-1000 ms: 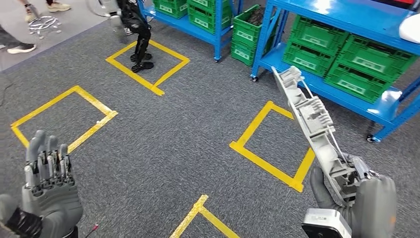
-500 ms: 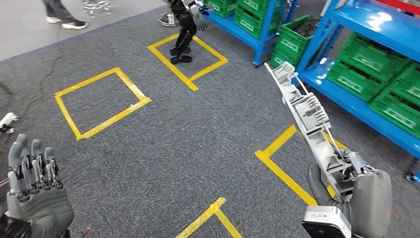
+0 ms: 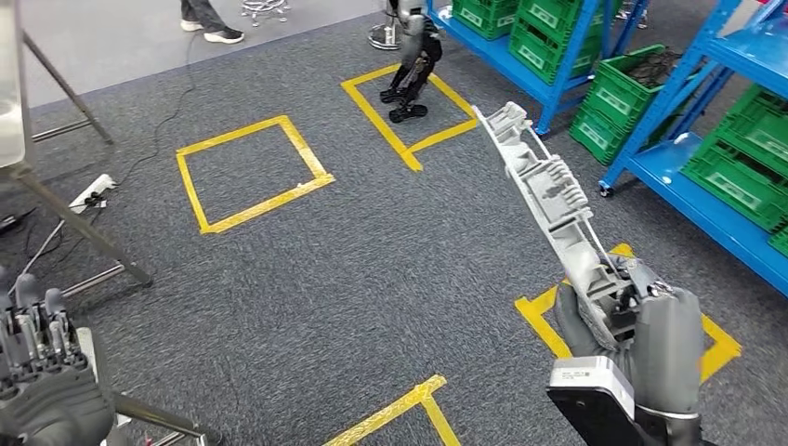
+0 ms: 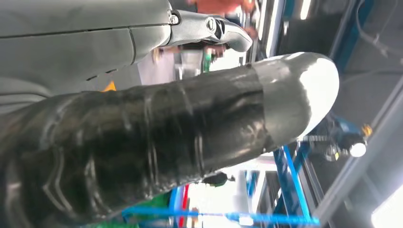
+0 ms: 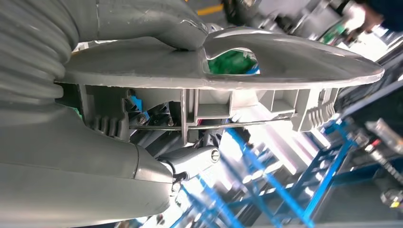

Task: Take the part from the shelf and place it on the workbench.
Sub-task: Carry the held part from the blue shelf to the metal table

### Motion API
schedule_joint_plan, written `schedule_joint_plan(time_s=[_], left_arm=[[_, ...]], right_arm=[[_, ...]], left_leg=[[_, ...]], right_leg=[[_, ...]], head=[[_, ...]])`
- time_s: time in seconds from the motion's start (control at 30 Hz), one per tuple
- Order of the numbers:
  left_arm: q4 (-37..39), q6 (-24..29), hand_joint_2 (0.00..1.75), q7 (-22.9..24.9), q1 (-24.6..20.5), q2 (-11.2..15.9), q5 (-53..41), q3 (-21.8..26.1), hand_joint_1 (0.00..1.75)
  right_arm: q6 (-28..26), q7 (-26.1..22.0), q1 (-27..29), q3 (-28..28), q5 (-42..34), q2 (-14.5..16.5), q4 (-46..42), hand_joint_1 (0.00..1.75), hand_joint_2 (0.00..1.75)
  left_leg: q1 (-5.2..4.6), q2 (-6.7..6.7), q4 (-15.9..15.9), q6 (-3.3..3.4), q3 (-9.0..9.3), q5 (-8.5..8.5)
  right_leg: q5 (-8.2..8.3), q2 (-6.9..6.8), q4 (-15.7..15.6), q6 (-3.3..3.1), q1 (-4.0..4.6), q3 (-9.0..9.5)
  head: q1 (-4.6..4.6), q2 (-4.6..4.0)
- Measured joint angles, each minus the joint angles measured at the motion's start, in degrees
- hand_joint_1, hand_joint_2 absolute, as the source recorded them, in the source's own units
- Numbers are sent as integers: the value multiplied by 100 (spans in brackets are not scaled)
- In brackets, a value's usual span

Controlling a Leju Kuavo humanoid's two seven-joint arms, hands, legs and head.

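- Grey carpet floor, marked with squares of yellow tape; a paler bare floor borders it at the far edge.
- Far left: slanted metal legs of a stand, with a white power strip and dark cables lying on the carpet just beside them.
- Lower left: the left hand, raised with its fingers straight, apart and pointing up; nothing lies in it. In the left wrist view the same hand appears as a dark, ribbed finger with a pale tip, seen very close.
- Far left: a person's shoes at the edge of the bare floor.
- Far centre-right: the dark legs and feet of another robot, standing inside a taped square.
- Centre-right: the part, a long, pale grey plastic moulding with ribs and clips, rising at a slant from the lower right towards the far centre, above the carpet and clear of the shelving.
- Lower right: the right hand, its fingers wrapped round the lower end of the part. In the right wrist view the hand clamps the part from both sides.
- Right edge: blue shelf racks carrying green crates; one crate stands at floor level by a rack post.
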Motion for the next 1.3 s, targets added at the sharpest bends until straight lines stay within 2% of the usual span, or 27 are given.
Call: schedule_joint_plan(time_s=[0.07, 0.1, 0.17, 0.2, 0.27, 0.33, 0.4, 0.43, 0.47, 0.5, 0.53, 0.57, 0.63, 0.7, 0.77, 0.8, 0.83, 0.9, 0.97, 1.0, 1.03, 1.07, 1.1, 1.17, 1.2, 1.27, 1.3], left_arm=[[-31, 57, 0, 31, 23, 4, -58, 11, 0], [-54, 87, 0, 52, 24, 7, -93, 13, 0], [-106, 151, 0, 101, 29, 15, -161, 14, 0], [-131, 177, 0, 123, 37, 20, -192, 15, 0], [-182, 214, 0, 159, 66, 27, -233, 16, 0], [-230, 233, 0, 182, 76, 30, -251, 16, 0], [-254, 255, 0, 201, 76, 34, -260, 16, 0], [-255, 270, 0, 215, 77, 39, -268, 16, 0], [-255, 291, 0, 233, 80, 45, -281, 16, 0], [-256, 315, 0, 252, 87, 50, -302, 16, 0], [-257, 339, 0, 270, 97, 55, -323, 16, 0], [-259, 365, 0, 289, 107, 59, -349, 15, 0], [-267, 410, 0, 320, 123, 74, -407, 14, 0], [-281, 449, 0, 359, 136, 107, -510, 11, 0], [-313, 478, 0, 394, 150, 144, -611, 8, 0], [-332, 487, 0, 403, 158, 162, -641, 7, 0], [-351, 495, 0, 418, 162, 184, -672, 5, 0], [-369, 507, 0, 475, 156, 225, -749, 1, 0], [-381, 527, 0, 587, 141, 255, -866, -4, 0], [-398, 543, 0, 657, 135, 267, -936, -7, 0], [-430, 555, 0, 731, 128, 282, -1009, -8, 0], [-473, 563, 0, 802, 117, 298, -1077, -9, 0], [-523, 566, 0, 883, 99, 313, -1140, -10, 0], [-636, 549, 0, 1057, 33, 341, -1234, -12, 0], [-696, 533, 0, 1147, -5, 354, -1269, -12, 0], [-813, 453, 0, 1320, -60, 379, -1327, -12, 0], [-874, 384, 0, 1429, -84, 392, -1351, -5, 0]], right_arm=[[20, -51, -65, 37, -65, 46, 75, 175, 175], [33, -74, -103, 57, -90, 66, 111, 175, 175], [63, -119, -182, 100, -135, 100, 170, 175, 175], [84, -139, -221, 125, -154, 114, 197, 175, 175], [120, -172, -301, 174, -186, 146, 254, 175, 175], [146, -188, -351, 225, -204, 178, 305, 175, 175], [162, -203, -366, 274, -216, 202, 347, 175, 175], [174, -217, -373, 298, -230, 213, 372, 175, 175], [194, -235, -381, 320, -248, 225, 400, 175, 175], [221, -255, -396, 347, -266, 239, 432, 175, 175], [251, -274, -422, 383, -283, 255, 471, 175, 175], [285, -297, -453, 421, -294, 275, 511, 175, 175], [342, -352, -540, 521, -308, 334, 606, 175, 175], [384, -410, -626, 635, -310, 406, 704, 175, 175], [407, -444, -711, 742, -313, 481, 806, 175, 175], [414, -450, -746, 788, -314, 516, 856, 175, 175], [420, -454, -772, 828, -315, 549, 898, 175, 175], [435, -462, -795, 891, -319, 601, 965, 175, 175], [479, -482, -832, 945, -331, 635, 1028, 175, 175], [519, -493, -866, 977, -343, 654, 1072, 175, 175], [564, -502, -909, 1016, -355, 678, 1122, 175, 175], [612, -508, -960, 1061, -366, 704, 1178, 175, 175], [666, -515, -1014, 1103, -375, 732, 1231, 175, 175], [781, -536, -1160, 1190, -386, 780, 1328, 175, 175], [838, -549, -1247, 1237, -395, 804, 1377, 175, 175], [954, -586, -1426, 1337, -431, 857, 1485, 175, 175], [1015, -615, -1519, 1389, -461, 887, 1542, 175, 175]], left_leg=[[8, 120, -553, -6, 325, 286], [-13, 264, -915, 1, 530, 377], [-48, 436, -1351, 65, 801, 442], [-70, 430, -1393, 106, 818, 422], [-68, 274, -1398, 191, 805, 457], [-51, 130, -1418, 254, 800, 494], [-51, -18, -1423, 297, 791, 515], [-60, -99, -1422, 312, 782, 522], [-69, -183, -1421, 322, 775, 526], [-77, -269, -1418, 326, 771, 531], [-81, -354, -1415, 327, 770, 536], [-83, -434, -1411, 325, 770, 542], [-81, -576, -1397, 296, 745, 558], [-50, -704, -1391, 223, 683, 596], [-5, -819, -1392, 134, 623, 643], [-8, -751, -1359, 109, 581, 631], [-21, -604, -1242, 89, 506, 557], [-43, -214, -697, 59, 229, 246], [-14, -54, -69, 10, -56, -11], [7, -19, 41, -13, -97, -8], [29, 18, -57, -34, -31, 85], [48, 90, -338, -54, 138, 231], [57, 228, -703, -72, 352, 353], [36, 426, -1223, -38, 683, 459], [13, 451, -1306, 3, 735, 451], [-21, 308, -1311, 107, 720, 474], [-22, 237, -1322, 143, 714, 491]], right_leg=[[-20, -137, 19, 30, -2, 5], [-42, -196, 42, 61, 11, 0], [-86, -297, 87, 137, 38, -6], [-100, -352, 99, 173, 49, -5], [-122, -429, 115, 241, 32, -7], [-303, -226, 367, 298, 4, -119], [-637, 71, 1012, 314, -8, -404], [-773, 135, 1371, 310, -7, -576], [-822, 167, 1611, 301, -6, -701], [-775, 188, 1680, 285, -5, -751], [-628, 217, 1533, 261, -3, -704], [-420, 280, 1221, 229, 0, -577], [-132, 558, 525, 150, 0, -288], [-88, 708, 211, 100, 20, -133], [-54, 588, 143, 63, 38, -84], [-25, 518, 97, 40, 36, -64], [4, 438, 51, 12, 28, -40], [28, 271, -1, -22, 32, -12], [24, 108, 0, -35, 40, -17], [21, 28, 2, -32, 40, -18], [14, -47, 7, -23, 38, -19], [2, -117, 20, -5, 35, -20], [-16, -182, 46, 24, 35, -21], [-78, -286, 130, 107, 53, -42], [-99, -340, 160, 146, 60, -48], [-116, -463, 171, 212, 48, -43], [-150, -450, 200, 247, 30, -60]], head=[[-45, 0], [-76, 0], [-103, -1], [-98, -1], [-72, -1], [-38, -1], [35, -1], [68, 0], [86, 0], [101, 0], [114, -1], [127, -1], [143, -1], [142, 0], [142, -1], [136, -1], [113, -1], [35, -1], [-29, -1], [-55, -2], [-81, -2], [-111, -2], [-144, -2], [-184, -2], [-180, -2], [-148, -1], [-136, -1]])
